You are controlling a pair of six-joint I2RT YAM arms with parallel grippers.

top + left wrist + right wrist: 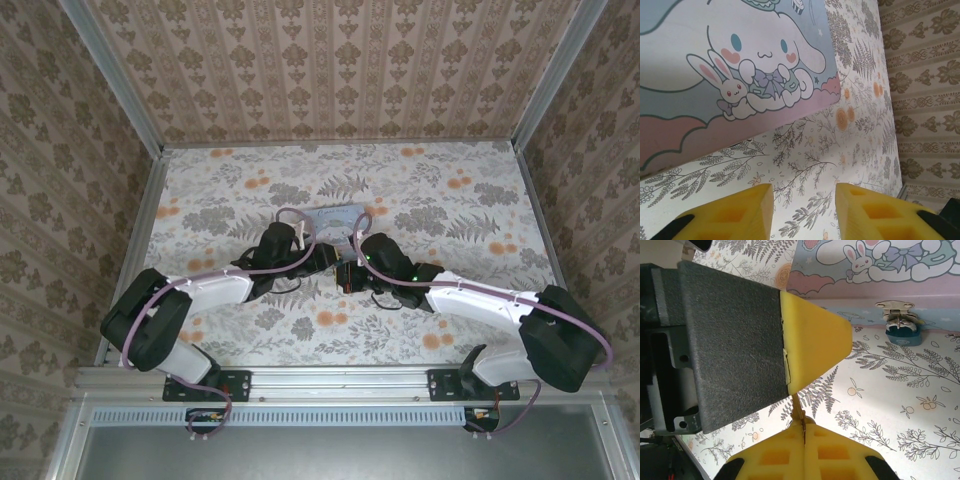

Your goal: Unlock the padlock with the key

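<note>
Right wrist view: padlock [902,332] on hasp [895,307] of tin [850,307]; tiny, hard, likely light, swingy. Right hand [804,429] pinches thin key [797,410]; left hand [805,200] open near tin, best steadies padlock body.

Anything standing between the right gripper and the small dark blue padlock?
Nothing visible: bare floral tabletop lies between the right gripper, shut on the thin key, and the small dark blue padlock on the cartoon-print tin's hasp. The left gripper's finger sits aside.

Both arms reach inward and meet just in front of the tin [335,213], the left gripper [805,200] with fingers spread apart, the right gripper [804,430] pinched together on a thin key [798,410].
</note>
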